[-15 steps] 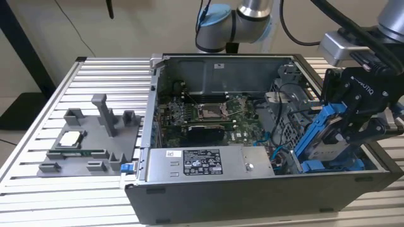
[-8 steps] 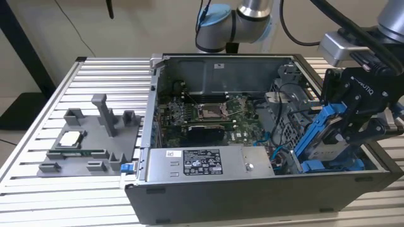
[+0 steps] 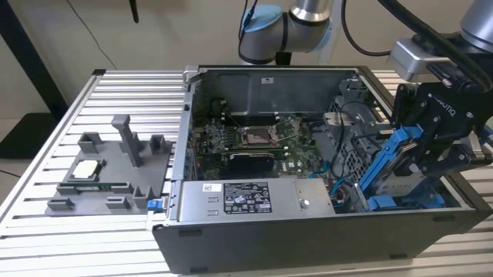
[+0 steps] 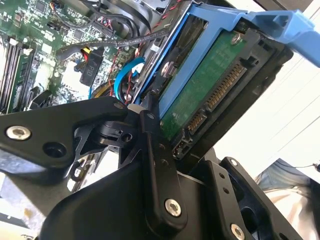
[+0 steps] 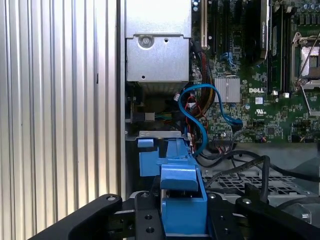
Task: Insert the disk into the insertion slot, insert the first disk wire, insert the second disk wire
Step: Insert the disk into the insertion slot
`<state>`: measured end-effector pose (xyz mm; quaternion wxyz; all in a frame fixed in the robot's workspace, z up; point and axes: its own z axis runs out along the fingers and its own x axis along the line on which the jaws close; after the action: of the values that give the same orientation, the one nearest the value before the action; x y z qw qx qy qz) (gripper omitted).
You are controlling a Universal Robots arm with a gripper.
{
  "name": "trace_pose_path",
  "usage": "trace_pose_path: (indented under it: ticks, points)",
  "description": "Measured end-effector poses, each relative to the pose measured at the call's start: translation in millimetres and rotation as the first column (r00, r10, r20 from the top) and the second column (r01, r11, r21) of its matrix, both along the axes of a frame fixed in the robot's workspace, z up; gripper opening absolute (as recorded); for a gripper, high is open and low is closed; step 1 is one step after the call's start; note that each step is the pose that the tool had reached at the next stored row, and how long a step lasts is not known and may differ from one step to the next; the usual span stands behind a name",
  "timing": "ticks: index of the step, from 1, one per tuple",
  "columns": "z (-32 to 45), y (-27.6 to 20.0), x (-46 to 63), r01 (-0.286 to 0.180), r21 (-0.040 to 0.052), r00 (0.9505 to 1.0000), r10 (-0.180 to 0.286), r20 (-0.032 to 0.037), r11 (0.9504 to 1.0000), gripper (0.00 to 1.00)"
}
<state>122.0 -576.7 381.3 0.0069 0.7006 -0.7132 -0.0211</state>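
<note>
Ribbed metal table (image 3: 123, 86) carries the open computer case (image 3: 308, 239); fingers (image 4: 152, 150) clamp the disk (image 4: 200, 85).

Bench: a silver-grey metal top (image 3: 115, 86) of long parallel ribbed slats; in the first wrist view the slats (image 5: 60, 100) ran along the outside of the case wall, off to one side of the jaws.
Computer case: a dark grey tower (image 3: 308, 242) lay on its side directly on the bench, open face up, with one end right below the jaws.
Fixture tray: a grey moulded tray (image 3: 89, 199) with upright posts and pockets lay flat on the bench, well apart from the jaws, on the far side of the case from them and just beside its wall.
Slats in view: ribbed metal showed around the tray and past the case's end away from the jaws.
</note>
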Motion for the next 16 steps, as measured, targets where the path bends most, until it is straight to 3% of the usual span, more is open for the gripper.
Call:
trace_pose_path:
  ticks: [7,12,16]
  points:
    - [-0.2,0.0,0.1,0.0,0.0002,1.0,0.0,0.0002,1.0,0.34]
    - [-0.2,0.0,0.0,0.0,0.0001,1.0,0.0,0.0,1.0,0.53]
    - [-0.1,0.0,0.0,0.0,0.0,1.0,0.0,0.0,1.0,0.53]
